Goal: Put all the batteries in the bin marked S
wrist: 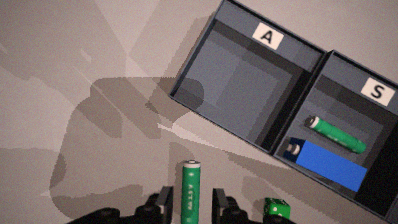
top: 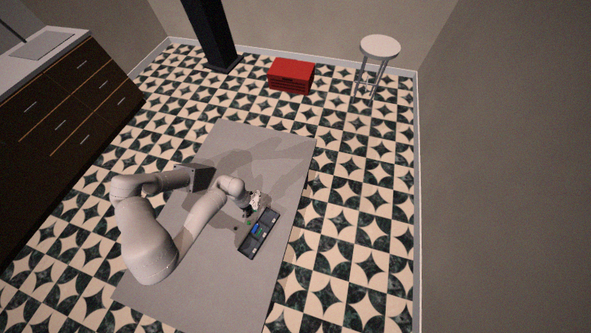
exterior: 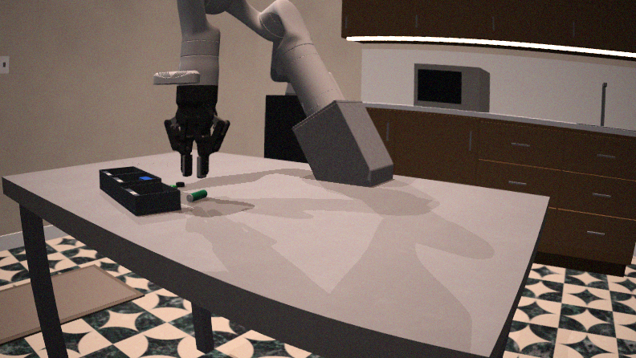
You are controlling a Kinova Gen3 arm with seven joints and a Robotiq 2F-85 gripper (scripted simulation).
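A green battery [wrist: 190, 175] [exterior: 196, 195] lies on the table just outside the bins. My gripper [wrist: 192, 202] [exterior: 194, 171] [top: 247, 212] hangs a little above it, fingers partly open with nothing between them; in the wrist view the battery shows in line with the gap. The black bin marked S [wrist: 378, 91] holds a green battery [wrist: 335, 134] and a blue block battery [wrist: 332, 165] [exterior: 145, 178] [top: 256, 228]. The bin marked A [wrist: 240, 80] beside it is empty.
A green die [wrist: 276, 207] lies on the table near the S bin. A small black piece [exterior: 179, 184] lies by the bins. The three bins form one black row [exterior: 137, 200] [top: 250, 248] near the table's edge. The arm's base [exterior: 342, 142] stands behind.
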